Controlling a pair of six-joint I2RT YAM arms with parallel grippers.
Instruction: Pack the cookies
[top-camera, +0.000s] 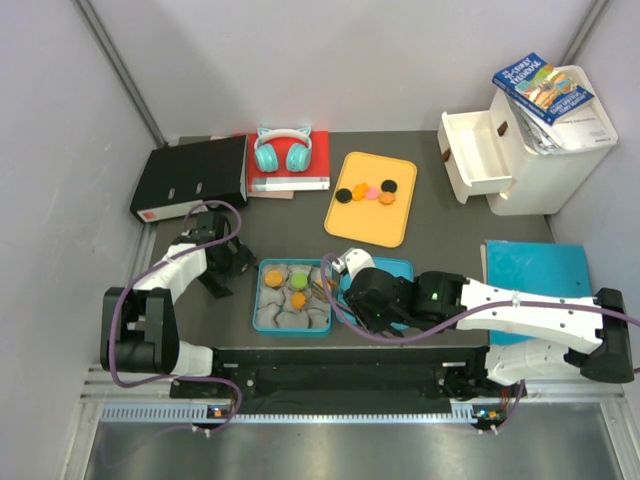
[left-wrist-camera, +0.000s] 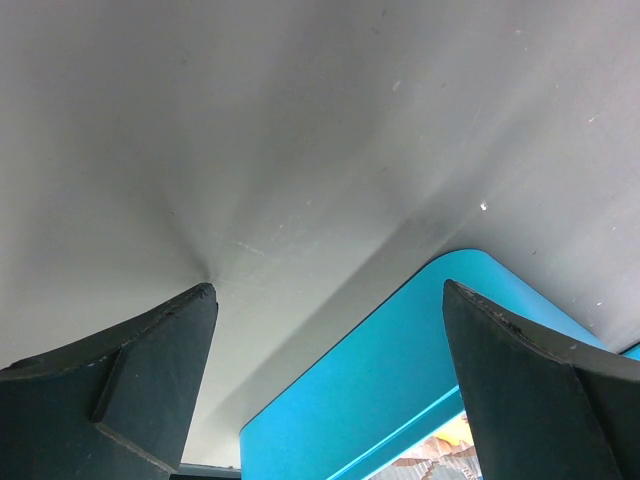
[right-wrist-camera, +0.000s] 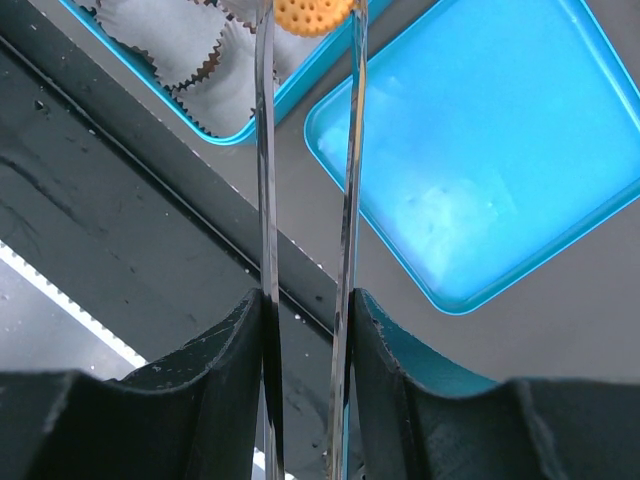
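Several cookies (top-camera: 368, 192), black, orange and pink, lie in a row on a yellow tray (top-camera: 372, 228). A blue tin (top-camera: 258, 300) lined with paper cups holds a few orange cookies (top-camera: 297, 297) and a green one. My right gripper (right-wrist-camera: 305, 300) is shut on metal tongs (right-wrist-camera: 265, 200). The tong tips pinch an orange cookie (right-wrist-camera: 312, 12) over the tin's right edge (right-wrist-camera: 270, 105). In the top view the right gripper (top-camera: 360, 290) is over the lid, right of the tin. My left gripper (left-wrist-camera: 330, 290) is open and empty at the tin's left corner (left-wrist-camera: 400, 370), and also shows in the top view (top-camera: 235, 262).
The blue lid (right-wrist-camera: 480, 150) lies open side up right of the tin. A black binder (top-camera: 190, 178), a red book with teal headphones (top-camera: 282, 152), a white drawer unit (top-camera: 530, 140) and a blue folder (top-camera: 530, 265) stand around the table's edges.
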